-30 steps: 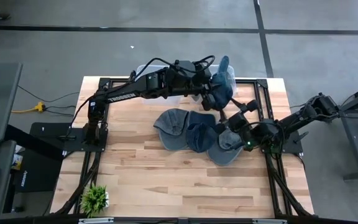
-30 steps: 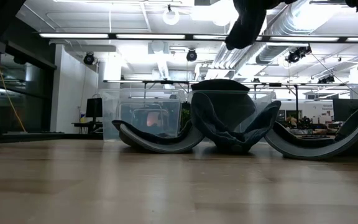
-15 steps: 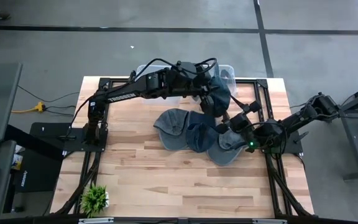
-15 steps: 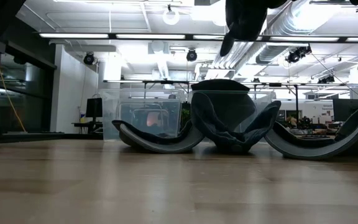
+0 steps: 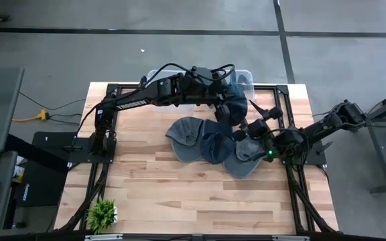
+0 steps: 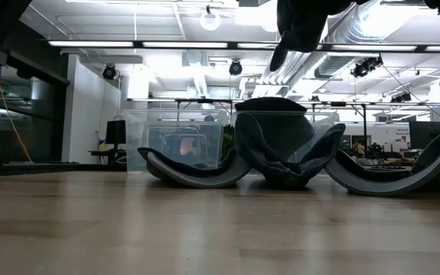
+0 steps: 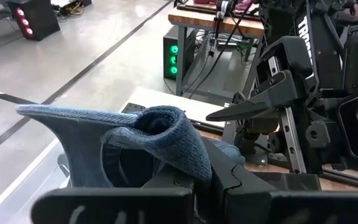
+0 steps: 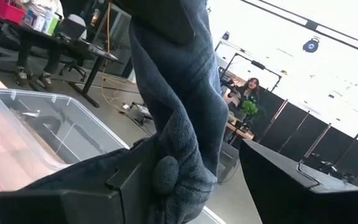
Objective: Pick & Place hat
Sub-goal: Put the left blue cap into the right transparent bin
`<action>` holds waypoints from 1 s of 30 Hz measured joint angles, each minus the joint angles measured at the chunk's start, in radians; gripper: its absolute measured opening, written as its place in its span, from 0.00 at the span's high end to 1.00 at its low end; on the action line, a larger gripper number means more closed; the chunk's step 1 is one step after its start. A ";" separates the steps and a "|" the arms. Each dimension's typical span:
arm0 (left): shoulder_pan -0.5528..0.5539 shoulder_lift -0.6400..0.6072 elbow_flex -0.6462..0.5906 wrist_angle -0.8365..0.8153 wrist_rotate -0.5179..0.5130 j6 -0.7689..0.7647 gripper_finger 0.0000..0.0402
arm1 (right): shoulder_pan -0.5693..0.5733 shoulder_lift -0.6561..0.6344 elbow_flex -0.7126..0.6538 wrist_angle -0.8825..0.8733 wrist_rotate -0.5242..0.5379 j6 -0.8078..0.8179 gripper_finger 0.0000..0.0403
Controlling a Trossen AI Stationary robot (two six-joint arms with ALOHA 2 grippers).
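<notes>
The left gripper (image 5: 228, 107) has its jaws clamped on a denim hat (image 5: 236, 100), which hangs lengthwise below them, above the tabletop's (image 5: 146, 181) far edge beside the clear bin (image 5: 246, 77). The bin lies just beyond, on the far side. Since a second ago the hat has swung lower and nearer. The right gripper (image 5: 250, 132), jaws apart, hovers over three hats (image 5: 210, 144) at mid-tabletop.

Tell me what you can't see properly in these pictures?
- Clear bin: high view, the left arm and the held hat cover most of it, so its contents are hidden.
- Left gripper: its wrist view, the hat's fabric hides the fingertips.
- Held hat: low view, cut off by the top edge.
</notes>
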 joint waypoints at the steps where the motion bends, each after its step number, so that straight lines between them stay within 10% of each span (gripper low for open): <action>1: 0.000 0.000 0.000 0.000 0.000 0.001 1.00 | 0.000 0.000 0.000 0.000 0.000 0.001 0.44; 30: 0.000 -0.001 -0.001 0.015 0.000 0.006 1.00 | 0.023 0.000 0.000 -0.042 0.011 0.039 0.94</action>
